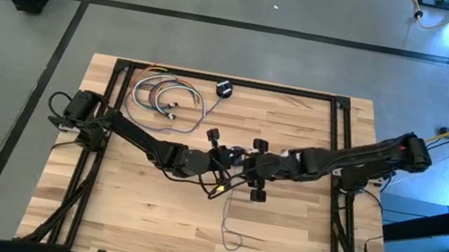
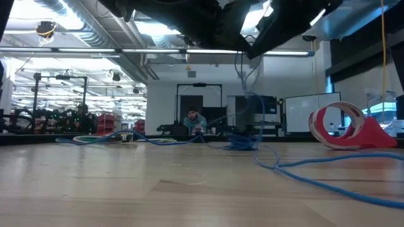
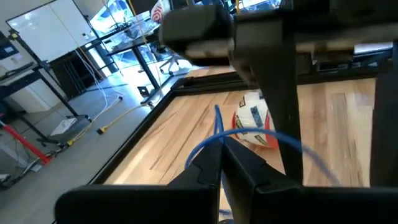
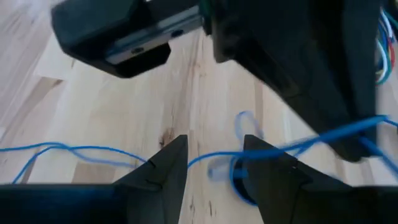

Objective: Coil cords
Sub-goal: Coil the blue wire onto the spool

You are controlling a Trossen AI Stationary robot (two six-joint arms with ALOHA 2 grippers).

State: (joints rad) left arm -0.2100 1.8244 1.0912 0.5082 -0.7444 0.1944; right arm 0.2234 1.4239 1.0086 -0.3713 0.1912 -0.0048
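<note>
Thin blue cord (image 3: 214,127) pinched in left gripper (image 3: 221,163) jaws, crossing right gripper (image 4: 214,163) gap

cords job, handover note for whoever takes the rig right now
Left tool: shut on the thin blue cord, lifted at mid-table.
Right tool: open, facing the left one, the cord running between its fingers.
Cord's loose tail trails toward the near edge.
Red-and-white tape dispenser sits on the table, untouched.
Other coiled cables lie at the far left.
Done: cord picked up. Left: coil it.
</note>
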